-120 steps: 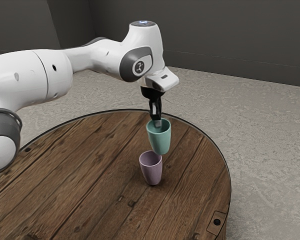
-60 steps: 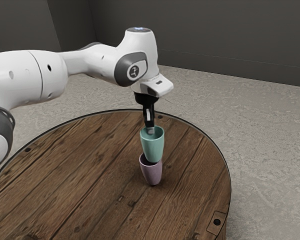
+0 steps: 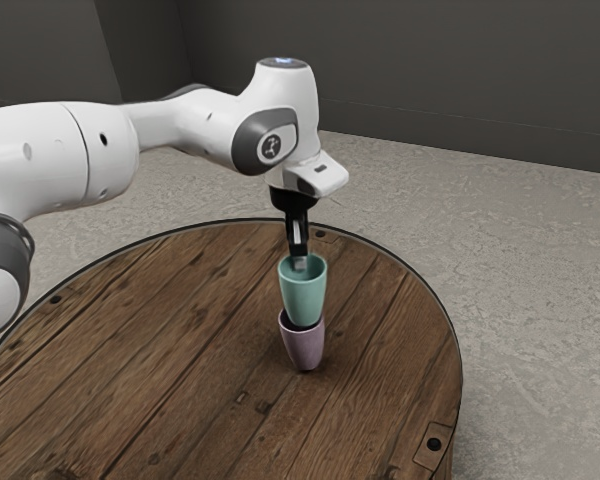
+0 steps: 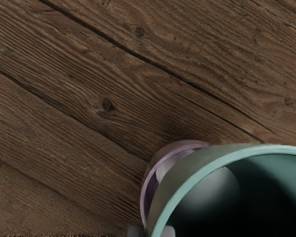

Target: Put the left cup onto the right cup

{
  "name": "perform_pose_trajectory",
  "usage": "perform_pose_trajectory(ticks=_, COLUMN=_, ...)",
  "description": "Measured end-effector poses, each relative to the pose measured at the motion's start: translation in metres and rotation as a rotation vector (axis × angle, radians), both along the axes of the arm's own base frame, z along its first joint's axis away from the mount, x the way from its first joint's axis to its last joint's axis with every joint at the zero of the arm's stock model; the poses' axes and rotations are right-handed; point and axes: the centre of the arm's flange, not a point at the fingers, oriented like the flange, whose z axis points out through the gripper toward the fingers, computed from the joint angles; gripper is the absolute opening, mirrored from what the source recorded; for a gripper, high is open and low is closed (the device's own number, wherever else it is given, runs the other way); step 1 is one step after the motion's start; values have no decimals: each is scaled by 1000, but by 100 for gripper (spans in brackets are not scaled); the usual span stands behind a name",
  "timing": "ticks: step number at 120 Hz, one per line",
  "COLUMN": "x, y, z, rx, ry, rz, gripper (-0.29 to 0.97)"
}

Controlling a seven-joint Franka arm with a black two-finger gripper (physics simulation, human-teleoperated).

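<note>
Mouth of purple cup [image 3: 303, 348] hidden by teal cup [image 3: 303, 290] (nested), teal cup cut off at wrist view's edge

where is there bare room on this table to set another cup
Bare wood: the wide table stretch from the cups toward the exterior view's left, and a narrower strip from them to the rim on its right. Crowded only mid-table, where the teal cup sits in the purple cup, gripper shut on its rim.

Arm shells [image 3: 60, 160]: glossy white, rounded, small dark holes.
Joint cap [image 3: 268, 143]: dark grey disc, white emblem.
Segment collar [image 3: 0, 255]: grey band.
Wrist top [image 3: 280, 62]: bluish light.
Gripper [image 3: 299, 258]: black, two slim fingers under white block.
</note>
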Motion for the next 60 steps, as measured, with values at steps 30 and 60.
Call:
perform_pose_trajectory(ticks=30, x=3, y=0, z=-22, rx=7, ry=27, rz=10, gripper=-11)
perform_pose_trajectory(ticks=60, x=5, y=2, z=-45, rx=12, ry=56, rz=21, gripper=-11)
